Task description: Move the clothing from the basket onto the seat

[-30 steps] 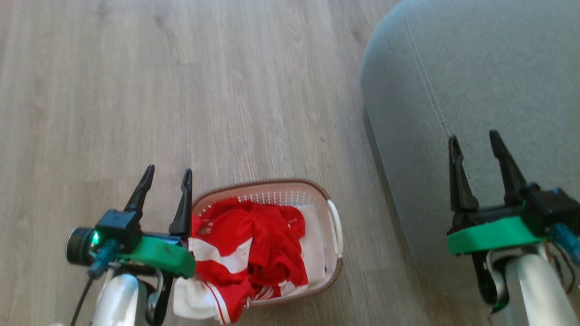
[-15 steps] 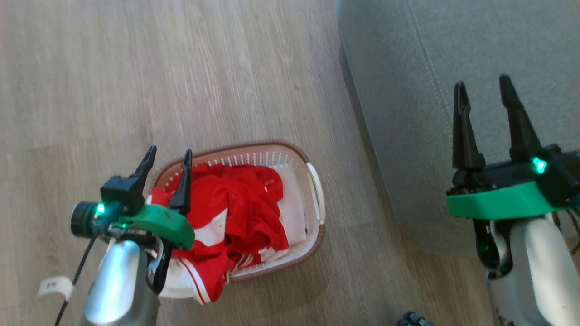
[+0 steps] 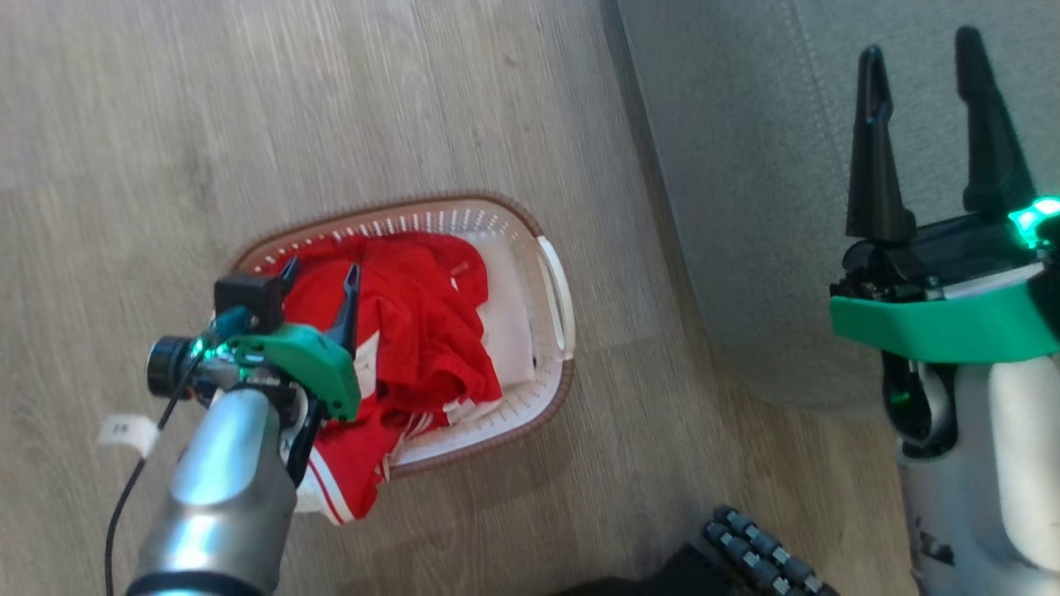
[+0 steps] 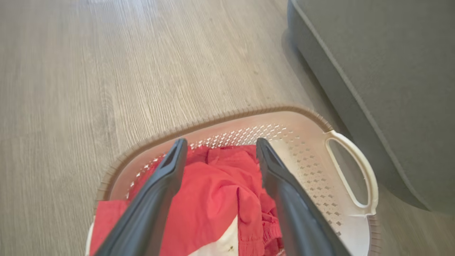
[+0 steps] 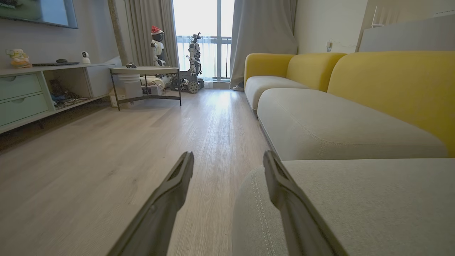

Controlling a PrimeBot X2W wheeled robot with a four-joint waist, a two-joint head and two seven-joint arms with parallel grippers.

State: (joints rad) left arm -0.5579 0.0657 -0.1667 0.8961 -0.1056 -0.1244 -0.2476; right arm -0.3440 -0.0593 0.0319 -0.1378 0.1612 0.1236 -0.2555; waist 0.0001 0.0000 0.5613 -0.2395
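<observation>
While seat (image 3: 745, 165) lies at 2 o'clock in head view, basket (image 3: 556, 285) stands on floor (image 3: 248, 124) near centre, clothing (image 3: 414, 323) heaped inside, spilling over rim at 7 o'clock. Left gripper (image 3: 323, 266) above clothing, fingers apart, empty. Right gripper (image 3: 917, 43) over seat, likewise parted, empty

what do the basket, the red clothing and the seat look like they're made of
The basket looks like smooth white moulded plastic, given its punched holes; its brown rim has woven-look ribbing, likely plastic too. The clothing is soft, matte red and white fabric, creased and bunched. The seat seems matte grey woven upholstery, with a stitched seam.
</observation>
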